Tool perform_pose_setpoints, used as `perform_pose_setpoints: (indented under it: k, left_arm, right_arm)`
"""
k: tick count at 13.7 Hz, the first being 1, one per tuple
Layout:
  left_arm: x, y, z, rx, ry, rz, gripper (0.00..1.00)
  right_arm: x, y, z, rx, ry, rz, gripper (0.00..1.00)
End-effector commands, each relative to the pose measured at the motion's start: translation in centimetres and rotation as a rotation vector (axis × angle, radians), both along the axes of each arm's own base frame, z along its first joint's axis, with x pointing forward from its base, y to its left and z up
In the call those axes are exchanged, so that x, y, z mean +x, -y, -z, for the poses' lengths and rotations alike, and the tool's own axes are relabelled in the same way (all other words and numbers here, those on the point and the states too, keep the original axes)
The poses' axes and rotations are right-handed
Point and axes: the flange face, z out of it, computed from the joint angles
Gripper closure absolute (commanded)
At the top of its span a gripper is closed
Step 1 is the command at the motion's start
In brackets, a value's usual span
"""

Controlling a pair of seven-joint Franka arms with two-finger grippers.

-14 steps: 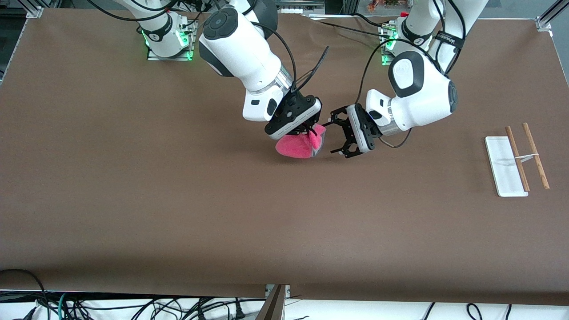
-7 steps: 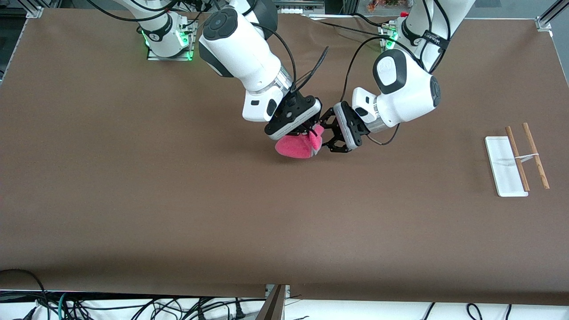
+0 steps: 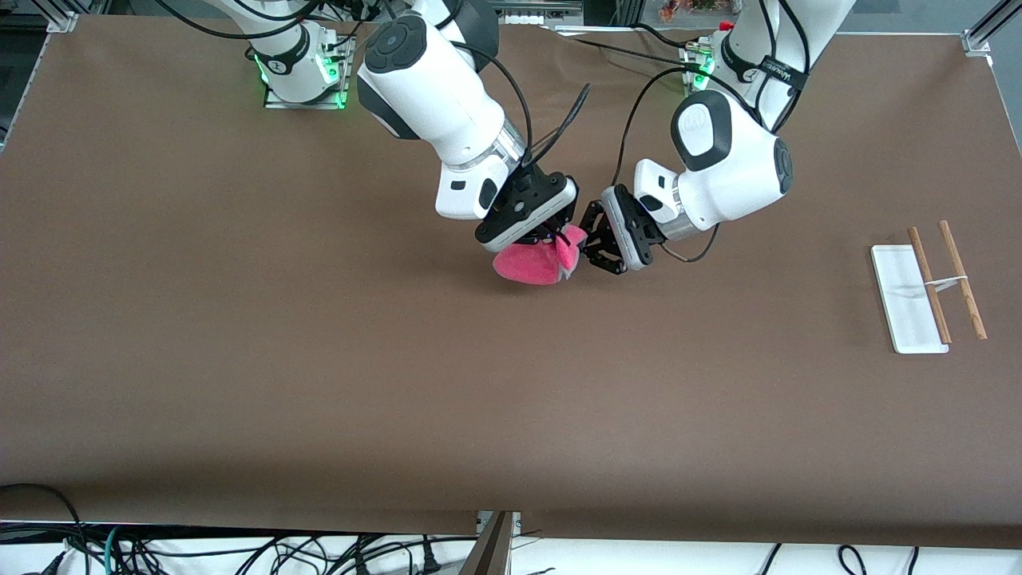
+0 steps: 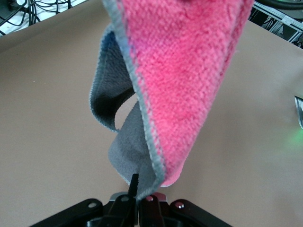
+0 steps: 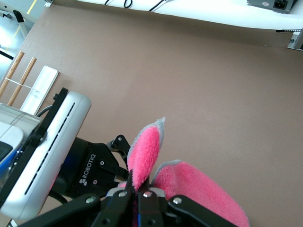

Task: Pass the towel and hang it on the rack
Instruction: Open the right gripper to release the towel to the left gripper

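Observation:
The pink towel (image 3: 527, 265) hangs in the air over the middle of the table, held by both grippers. My right gripper (image 3: 554, 237) is shut on its top fold, seen in the right wrist view (image 5: 137, 185) with a pink flap (image 5: 146, 151) sticking out. My left gripper (image 3: 578, 249) is shut on the towel's grey-edged corner beside it, seen in the left wrist view (image 4: 138, 188) with the pink face (image 4: 184, 85) and the grey reverse (image 4: 111, 94) above. The rack (image 3: 930, 286) stands at the left arm's end of the table.
The rack's white base (image 3: 904, 303) and two wooden rods (image 3: 962, 279) stand alone on the brown table (image 3: 319, 359). The rack also shows in the right wrist view (image 5: 28, 85). Cables hang below the table's front edge.
My left gripper moved in from the rack's side toward the towel and closed from wide open onto the towel's corner. The right gripper and towel stayed in place.

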Motion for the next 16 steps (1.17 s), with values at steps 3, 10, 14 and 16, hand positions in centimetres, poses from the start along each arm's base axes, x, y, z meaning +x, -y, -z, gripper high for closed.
perform_pose_setpoints:
  k: [3,10,14,16]
  left_arm:
    - [0.5,-1.0,-0.4,-0.018,0.018,-0.016,1.0]
    - [2.1,-4.5,-2.4,-0.044,0.001,-0.018,1.0]
    - [5.9,-11.9,-6.9,0.001,-0.014,0.134,1.0]
    - [7.2,-15.9,-9.3,0.062,-0.043,0.217,1.0]
  right_arm:
    - [0.6,0.3,-0.2,0.011,0.005,0.025,0.01]
    - [3.5,4.1,0.1,-0.034,-0.006,0.067,0.0]
    - [6.4,10.1,1.1,-0.16,-0.122,0.103,0.0]
    - [7.5,13.4,-0.6,-0.217,-0.169,0.13,0.0]
